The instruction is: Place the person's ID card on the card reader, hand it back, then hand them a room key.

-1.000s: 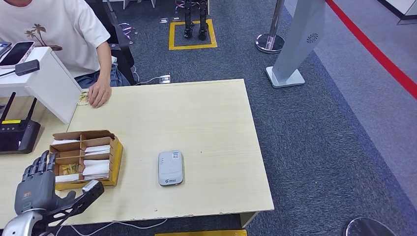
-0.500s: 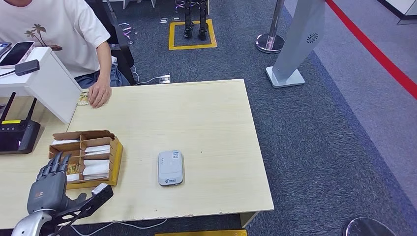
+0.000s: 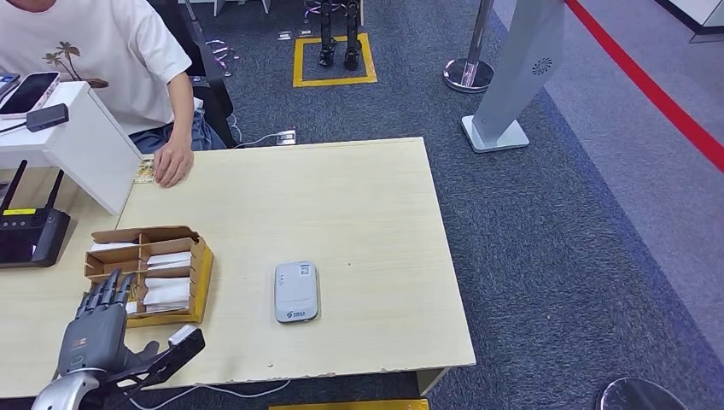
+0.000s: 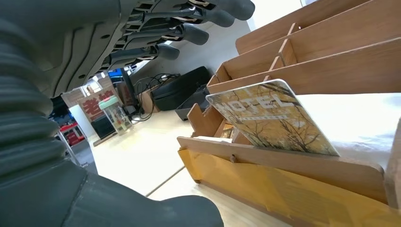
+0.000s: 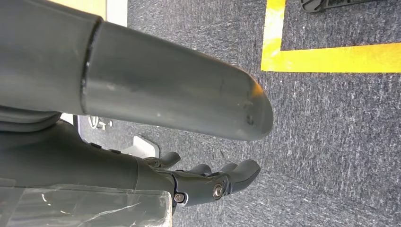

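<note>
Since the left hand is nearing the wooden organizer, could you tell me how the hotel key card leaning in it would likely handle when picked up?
The hotel key card looks thin, flat and probably stiff. Its glossy printed face may be slippery. It leans in the organizer, so it could tip when nudged.

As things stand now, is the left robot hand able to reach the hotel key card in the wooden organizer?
Probably yes. The left robot hand is open and hovers at the near edge of the wooden organizer. The hotel key card stands upright in a near compartment, with nothing between it and the fingers.

Left robot hand [image 3: 96, 340] raised, fingers spread, holding nothing, right robot hand [image 5: 208, 182] hanging, fingers loosely extended
</note>
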{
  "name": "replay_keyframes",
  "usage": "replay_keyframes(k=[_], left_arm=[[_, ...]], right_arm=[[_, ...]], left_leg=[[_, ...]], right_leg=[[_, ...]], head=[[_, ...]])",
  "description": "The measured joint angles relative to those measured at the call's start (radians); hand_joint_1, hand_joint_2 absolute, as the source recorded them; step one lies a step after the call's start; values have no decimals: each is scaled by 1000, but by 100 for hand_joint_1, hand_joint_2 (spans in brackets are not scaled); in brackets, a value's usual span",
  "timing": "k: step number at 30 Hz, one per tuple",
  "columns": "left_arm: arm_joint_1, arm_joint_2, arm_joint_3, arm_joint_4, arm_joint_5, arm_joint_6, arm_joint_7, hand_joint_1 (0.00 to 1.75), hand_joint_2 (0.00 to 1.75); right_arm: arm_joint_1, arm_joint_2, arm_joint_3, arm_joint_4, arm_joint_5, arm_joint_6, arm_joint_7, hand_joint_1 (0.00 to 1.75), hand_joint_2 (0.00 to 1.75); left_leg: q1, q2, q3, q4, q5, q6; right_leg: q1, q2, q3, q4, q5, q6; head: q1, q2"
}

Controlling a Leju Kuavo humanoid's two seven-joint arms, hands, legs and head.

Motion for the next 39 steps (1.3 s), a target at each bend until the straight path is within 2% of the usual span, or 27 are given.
replay_keyframes(k=[19, 31, 39], left_arm=[[29, 14, -114, 0, 8, 2, 42, 0, 175], [29, 37, -130, 0, 9, 0, 67, 0, 175], [29, 41, -132, -18, -33, -1, 114, 0, 175]], right_arm=[[0, 0, 0, 0, 2, 9, 8, 0, 0], [0, 0, 0, 0, 13, 9, 15, 0, 0], [0, 0, 0, 0, 11, 6, 26, 0, 0]], left_leg=[[0, 0, 0, 0, 0, 0], [0, 0, 0, 0, 0, 0], [0, 0, 0, 0, 0, 0]], right_leg=[[0, 0, 0, 0, 0, 0], [0, 0, 0, 0, 0, 0], [0, 0, 0, 0, 0, 0]], head=[[0, 0], [0, 0], [0, 0]])
